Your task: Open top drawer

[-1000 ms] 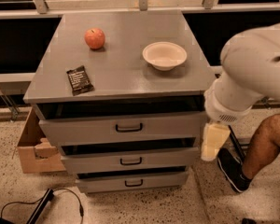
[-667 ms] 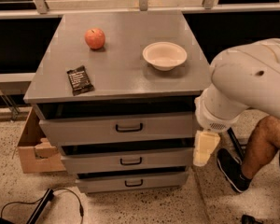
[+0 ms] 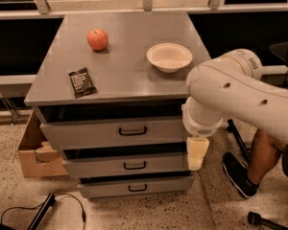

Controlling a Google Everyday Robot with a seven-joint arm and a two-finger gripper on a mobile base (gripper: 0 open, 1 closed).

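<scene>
The top drawer [image 3: 86, 134] is the tallest grey front panel of the cabinet, with a black bar handle [image 3: 133, 131]. It stands pushed in, with a dark gap above its front. My gripper [image 3: 196, 155] hangs cream-coloured below the big white arm [image 3: 240, 97], at the right end of the cabinet front, level with the middle drawer [image 3: 96, 166]. It is to the right of and below the top drawer's handle, not touching it.
On the grey cabinet top [image 3: 125, 66] lie a red apple [image 3: 98, 39], a white bowl [image 3: 169, 56] and a dark snack packet [image 3: 82, 82]. A cardboard box [image 3: 33, 152] stands left of the cabinet. A person's leg and shoe [image 3: 240, 174] are at the right. A cable [image 3: 53, 207] lies on the floor.
My arm has swung left, toward the cabinet front, and the gripper has come from beside the cabinet to over its right edge. The drawers have not moved.
</scene>
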